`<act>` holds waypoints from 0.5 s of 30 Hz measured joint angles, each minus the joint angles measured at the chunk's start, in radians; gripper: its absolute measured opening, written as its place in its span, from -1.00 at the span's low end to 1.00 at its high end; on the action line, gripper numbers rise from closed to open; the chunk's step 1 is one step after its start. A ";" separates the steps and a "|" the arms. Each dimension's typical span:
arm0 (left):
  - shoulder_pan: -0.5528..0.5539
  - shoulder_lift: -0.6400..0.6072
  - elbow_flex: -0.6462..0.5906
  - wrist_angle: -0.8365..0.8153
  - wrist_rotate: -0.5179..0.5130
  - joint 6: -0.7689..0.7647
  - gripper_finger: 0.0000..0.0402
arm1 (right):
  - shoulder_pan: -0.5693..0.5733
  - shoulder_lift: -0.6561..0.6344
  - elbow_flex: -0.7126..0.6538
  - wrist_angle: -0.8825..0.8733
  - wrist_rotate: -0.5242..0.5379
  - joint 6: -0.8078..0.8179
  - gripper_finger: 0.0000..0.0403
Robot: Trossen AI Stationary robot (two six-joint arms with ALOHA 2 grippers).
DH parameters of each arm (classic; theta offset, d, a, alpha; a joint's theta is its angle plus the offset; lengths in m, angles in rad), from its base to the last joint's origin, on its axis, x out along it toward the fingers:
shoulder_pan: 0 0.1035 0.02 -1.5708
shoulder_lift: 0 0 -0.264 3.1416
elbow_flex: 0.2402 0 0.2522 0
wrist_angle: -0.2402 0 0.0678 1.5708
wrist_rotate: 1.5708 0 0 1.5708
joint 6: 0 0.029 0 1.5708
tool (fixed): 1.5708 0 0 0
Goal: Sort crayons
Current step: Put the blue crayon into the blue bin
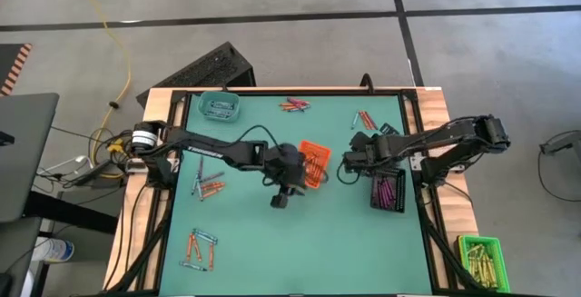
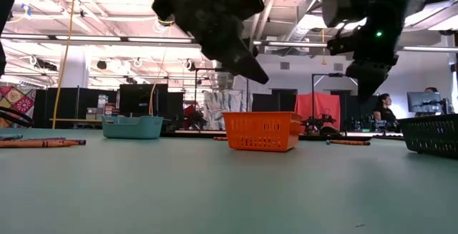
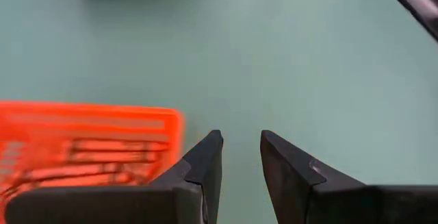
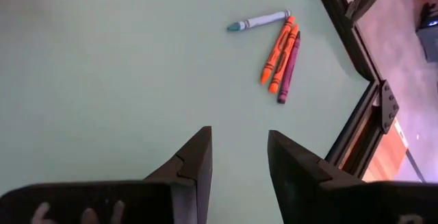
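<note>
Orange basket (image 1: 314, 162) at counter (image 1: 300, 242) centre holds orange-red crayons; teal basket (image 1: 219, 106) at the far left corner holds blue-grey ones; black basket (image 1: 388, 191) on the right holds purple-pink ones; green bin (image 1: 481, 259) off the counter holds yellow-olive sticks. Loose crayons (image 1: 210, 186) lie flat in small mixed clusters: left side, near left, far edge, far right; axes vary. Right wrist view: four loose crayons (image 4: 278, 53) fan out from one shared end. Left gripper (image 1: 281, 197) beside orange basket, fingers (image 3: 202, 166) released, empty; right gripper (image 1: 352, 164) just off the black basket, fingers (image 4: 195, 159) released, empty.
</note>
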 joint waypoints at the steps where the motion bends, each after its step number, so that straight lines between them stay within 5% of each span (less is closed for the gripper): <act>1: -0.017 0.000 0.000 -0.011 -0.006 0.022 -0.56 | -0.018 0.000 0.000 0.015 0.000 -0.022 -0.32; 15: -0.213 0.000 0.000 -0.108 -0.238 0.170 -0.56 | -0.410 0.000 0.000 0.333 -0.160 -0.306 -0.32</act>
